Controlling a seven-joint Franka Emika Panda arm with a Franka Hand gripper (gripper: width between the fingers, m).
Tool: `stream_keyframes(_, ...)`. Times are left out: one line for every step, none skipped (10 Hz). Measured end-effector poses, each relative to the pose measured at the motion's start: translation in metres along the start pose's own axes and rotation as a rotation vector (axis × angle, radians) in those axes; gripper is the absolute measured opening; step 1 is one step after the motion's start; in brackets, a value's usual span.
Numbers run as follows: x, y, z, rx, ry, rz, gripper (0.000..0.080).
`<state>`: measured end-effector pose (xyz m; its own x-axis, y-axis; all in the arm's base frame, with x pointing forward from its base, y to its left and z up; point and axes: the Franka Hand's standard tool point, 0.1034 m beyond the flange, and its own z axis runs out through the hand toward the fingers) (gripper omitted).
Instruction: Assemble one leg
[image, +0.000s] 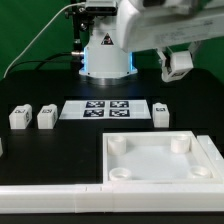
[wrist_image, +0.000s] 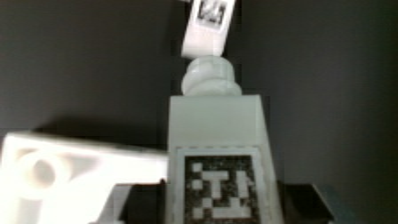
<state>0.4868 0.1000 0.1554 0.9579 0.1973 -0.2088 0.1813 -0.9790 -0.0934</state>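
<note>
My gripper (image: 177, 58) hangs high above the table on the exterior view's right, shut on a white leg (image: 179, 67). In the wrist view the gripper (wrist_image: 222, 206) has its dark fingers (wrist_image: 146, 200) pressed to both sides of this leg (wrist_image: 219, 125), whose marker tag faces the camera and whose rounded peg end points away. Another leg (wrist_image: 210, 30) lies on the black table beyond it. Three more legs lie on the table: two (image: 19, 116) (image: 47, 116) at the left and one (image: 161, 113) right of the marker board.
The large white square panel (image: 150, 168) with corner sockets lies at the front right; its corner shows in the wrist view (wrist_image: 54, 165). The marker board (image: 107, 108) lies mid-table. The robot base (image: 106, 60) stands behind it. A white rail (image: 50, 195) runs along the front left.
</note>
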Motion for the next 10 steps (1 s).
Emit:
stream_keyframes(0.002,0.002,0.000,-0.013,0.094,0.001,0.0291)
stream_keyframes(0.003,0.003,0.000,-0.023,0.171,0.002,0.0291)
stream_keyframes(0.007,0.005,-0.001,-0.030,0.277,0.005,0.0291)
stream_keyframes(0.008,0.007,-0.001,-0.041,0.381,0.000,0.0291)
stream_keyframes(0.007,0.009,0.000,-0.049,0.453,0.001,0.0291)
stream_keyframes(0.010,0.012,-0.003,-0.062,0.571,-0.003,0.0291)
stream_keyframes(0.010,0.015,-0.001,-0.073,0.629,-0.009,0.0291)
stream_keyframes(0.029,0.022,-0.009,-0.084,0.700,-0.019,0.0291)
stream_keyframes(0.050,0.027,-0.015,-0.078,0.693,-0.019,0.0291)
stream_keyframes(0.067,0.028,-0.023,-0.075,0.716,-0.020,0.0291)
